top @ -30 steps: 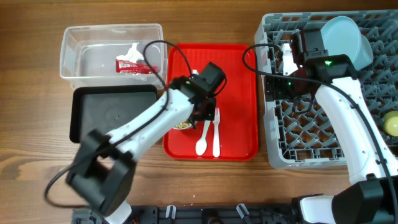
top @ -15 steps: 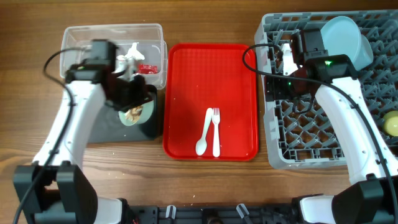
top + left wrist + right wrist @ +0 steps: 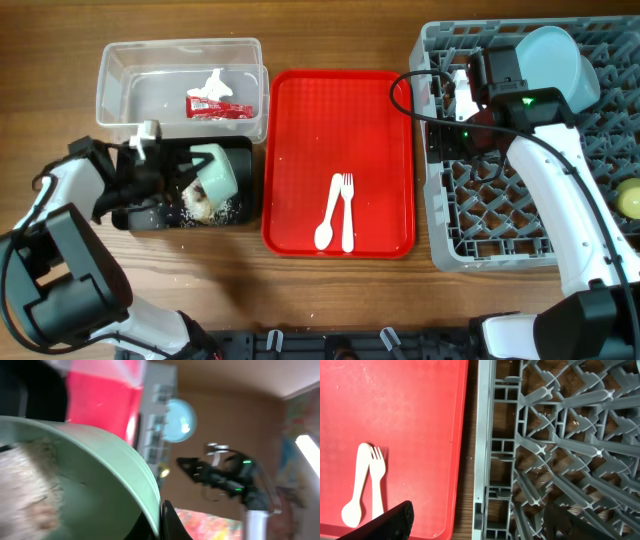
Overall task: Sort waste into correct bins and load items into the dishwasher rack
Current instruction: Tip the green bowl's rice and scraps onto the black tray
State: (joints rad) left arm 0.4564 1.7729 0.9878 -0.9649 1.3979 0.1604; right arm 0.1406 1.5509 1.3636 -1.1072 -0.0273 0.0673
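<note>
My left gripper is shut on the rim of the pale green bowl, which is tipped on its side over the black tray. Food scraps lie on the tray below it. In the left wrist view the fingers pinch the bowl's rim, and scraps cling inside. The red-and-white wrapper lies in the clear tub. The white spoon and fork lie on the red tray. My right gripper is open above the left rim of the rack.
A light blue bowl stands in the rack's far part and a yellow cup at its right edge. The right wrist view shows the rack's rim, the spoon and the fork.
My left arm carried the green bowl from the red tray to the black tray and tipped it; scraps now lie on the tray. The right arm has not moved.
</note>
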